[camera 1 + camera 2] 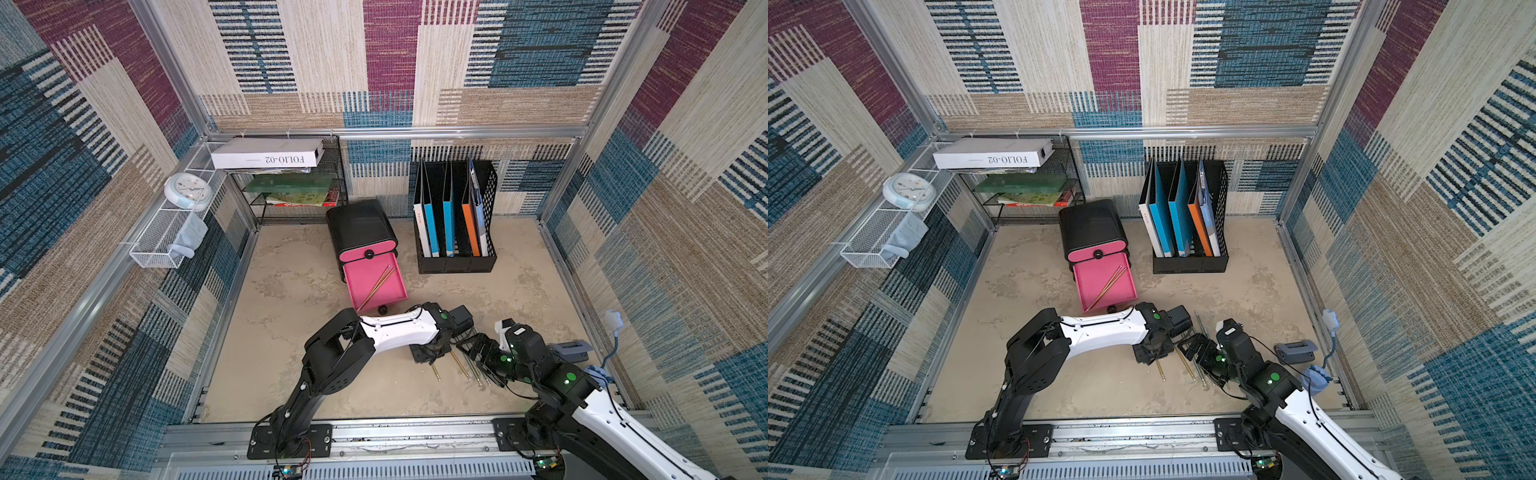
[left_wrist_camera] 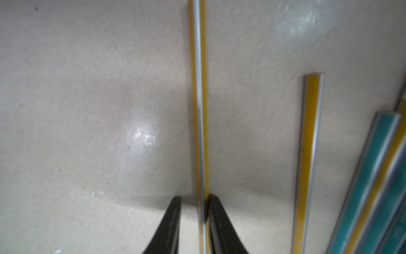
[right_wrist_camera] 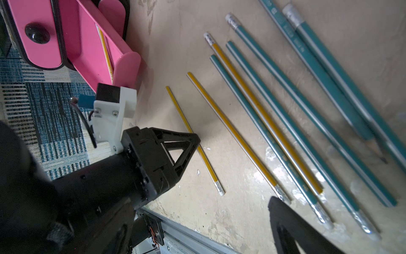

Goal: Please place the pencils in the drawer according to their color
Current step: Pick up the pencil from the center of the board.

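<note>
**Left fingers straddling one yellow pencil, not yet clamping**

You are looking at a beige table (image 1: 270, 365) with two arms reaching over it. At the back, the black chest (image 1: 359, 226) is standing with its top drawer (image 1: 353, 254) shut. The open drawer (image 1: 394, 291) beneath it is sticking out, and two yellow pencils (image 1: 376, 287) are lying slantwise inside.

Near the open drawer, three more yellow ones (image 3: 232, 132) and five teal pencils (image 3: 307, 105) are lying loosely side by side on the table. In both top views the arms are covering most of them, leaving only the near ends showing.

The left gripper (image 2: 194, 198) is standing over the outermost yellow pencil (image 2: 198, 110). Its fingers (image 2: 219, 220) are sitting slightly apart, one touching the pencil and the other just beside it.

The right gripper (image 1: 467, 345) is hanging spread wide over the pencil group, holding nothing. Its wrist view is showing both fingers, cut off at the edge.
</note>
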### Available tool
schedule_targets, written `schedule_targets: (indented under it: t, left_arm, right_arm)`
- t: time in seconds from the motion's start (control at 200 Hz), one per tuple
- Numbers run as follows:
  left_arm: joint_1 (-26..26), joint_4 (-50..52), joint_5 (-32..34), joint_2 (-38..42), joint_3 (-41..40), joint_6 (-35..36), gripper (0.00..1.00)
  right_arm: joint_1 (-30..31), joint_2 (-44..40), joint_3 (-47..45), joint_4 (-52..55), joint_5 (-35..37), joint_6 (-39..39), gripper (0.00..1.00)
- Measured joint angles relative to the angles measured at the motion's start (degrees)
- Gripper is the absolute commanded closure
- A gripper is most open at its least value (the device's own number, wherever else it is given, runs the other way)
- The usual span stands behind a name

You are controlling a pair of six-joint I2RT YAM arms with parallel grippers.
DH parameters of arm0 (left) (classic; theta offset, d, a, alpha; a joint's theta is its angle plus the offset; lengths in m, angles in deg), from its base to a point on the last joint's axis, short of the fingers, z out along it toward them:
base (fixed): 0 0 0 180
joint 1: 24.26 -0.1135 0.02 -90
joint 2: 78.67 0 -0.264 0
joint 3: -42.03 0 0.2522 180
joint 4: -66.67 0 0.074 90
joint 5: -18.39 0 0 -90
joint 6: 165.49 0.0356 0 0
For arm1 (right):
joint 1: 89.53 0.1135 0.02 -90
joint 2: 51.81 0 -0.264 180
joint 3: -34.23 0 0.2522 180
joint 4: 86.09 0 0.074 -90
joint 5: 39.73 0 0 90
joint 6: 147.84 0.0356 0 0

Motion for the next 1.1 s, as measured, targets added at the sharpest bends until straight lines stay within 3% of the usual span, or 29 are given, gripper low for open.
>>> schedule_targets:
  t: [0.326, 0.721, 1.102]
  left_arm:
    - [0.0, -0.4, 0.0, 1.0, -1.6, 0.2, 1.0]
    - [-0.1, -0.4, 0.5, 4.7, -5.2, 3.4, 1.0]
    - [-0.1, 0.2, 3.2, 13.4, -6.8, 14.4, 1.0]
  right_arm:
    - [-0.1, 0.5, 1.3, 0.1, 0.4, 0.0, 0.01]
    - [-0.2, 2.4, 1.6, 0.0, 0.5, -0.3, 0.01]
    - [-0.2, 2.7, 0.7, -1.4, 0.8, 0.4, 0.01]
